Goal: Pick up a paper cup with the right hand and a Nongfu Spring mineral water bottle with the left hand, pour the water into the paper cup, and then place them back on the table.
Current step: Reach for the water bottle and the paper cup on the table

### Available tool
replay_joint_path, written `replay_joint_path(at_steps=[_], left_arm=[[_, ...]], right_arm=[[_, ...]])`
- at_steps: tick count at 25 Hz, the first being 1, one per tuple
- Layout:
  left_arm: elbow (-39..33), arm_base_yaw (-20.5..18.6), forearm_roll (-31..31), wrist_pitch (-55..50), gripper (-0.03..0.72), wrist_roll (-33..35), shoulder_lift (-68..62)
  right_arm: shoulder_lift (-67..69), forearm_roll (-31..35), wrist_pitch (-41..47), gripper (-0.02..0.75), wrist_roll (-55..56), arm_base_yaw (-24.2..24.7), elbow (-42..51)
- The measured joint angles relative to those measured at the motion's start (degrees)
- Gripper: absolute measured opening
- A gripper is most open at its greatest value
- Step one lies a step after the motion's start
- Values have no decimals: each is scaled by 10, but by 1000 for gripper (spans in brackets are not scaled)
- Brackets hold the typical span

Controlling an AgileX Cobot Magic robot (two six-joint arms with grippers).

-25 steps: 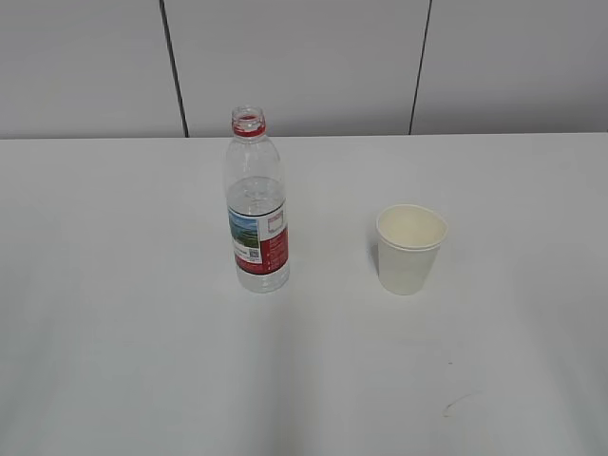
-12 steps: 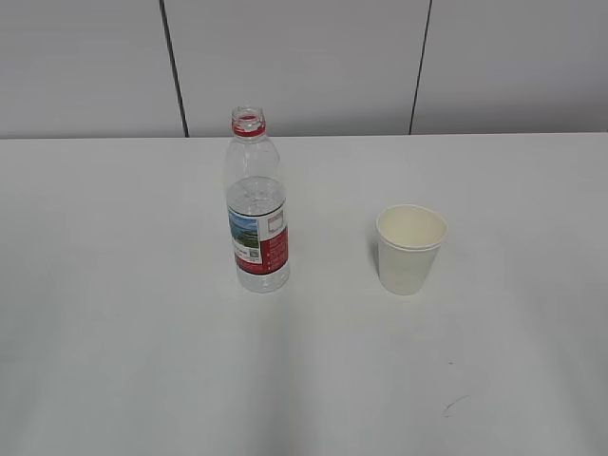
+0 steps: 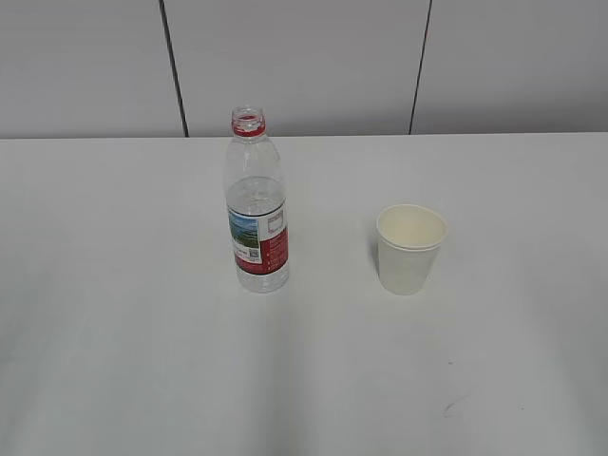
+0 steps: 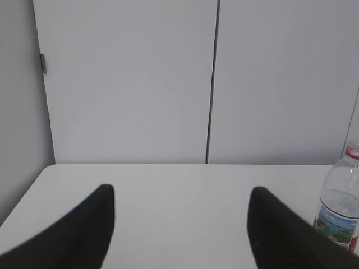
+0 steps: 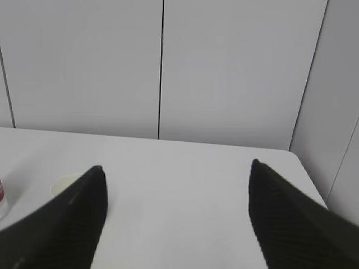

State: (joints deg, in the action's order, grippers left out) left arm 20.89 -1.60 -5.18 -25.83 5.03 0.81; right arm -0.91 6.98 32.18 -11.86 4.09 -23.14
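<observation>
The Nongfu Spring mineral water bottle (image 3: 256, 209) stands upright and uncapped on the white table (image 3: 142, 361), left of centre. The paper cup (image 3: 409, 249) stands upright to its right. Neither arm shows in the exterior view. In the left wrist view my left gripper (image 4: 179, 193) is open and empty above the table, with the bottle (image 4: 339, 204) far ahead at the right edge. In the right wrist view my right gripper (image 5: 176, 174) is open and empty, and the cup's rim (image 5: 63, 184) peeks out beside the left finger, with a bit of the bottle (image 5: 2, 199) at the left edge.
A grey panelled wall (image 3: 304, 66) stands behind the table's far edge. A faint dark scuff mark (image 3: 454, 404) lies on the table near the front right. The table's right edge and a side wall (image 5: 331, 140) show in the right wrist view.
</observation>
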Motion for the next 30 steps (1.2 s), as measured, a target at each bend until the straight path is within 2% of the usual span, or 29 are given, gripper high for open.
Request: replay_joint_path(at_steps=[9,18,30], left_arm=[[-5,0,0,17,431,0,-33],[-5,0,0,36,428,0,-95],[-29,11,19,140,396,0,-159]], right_arm=[[0,-10,-14,582,-1,0,63],[0,-12,-72,581,-1,0,94],[65,-32,-185,581,-1,0,124]])
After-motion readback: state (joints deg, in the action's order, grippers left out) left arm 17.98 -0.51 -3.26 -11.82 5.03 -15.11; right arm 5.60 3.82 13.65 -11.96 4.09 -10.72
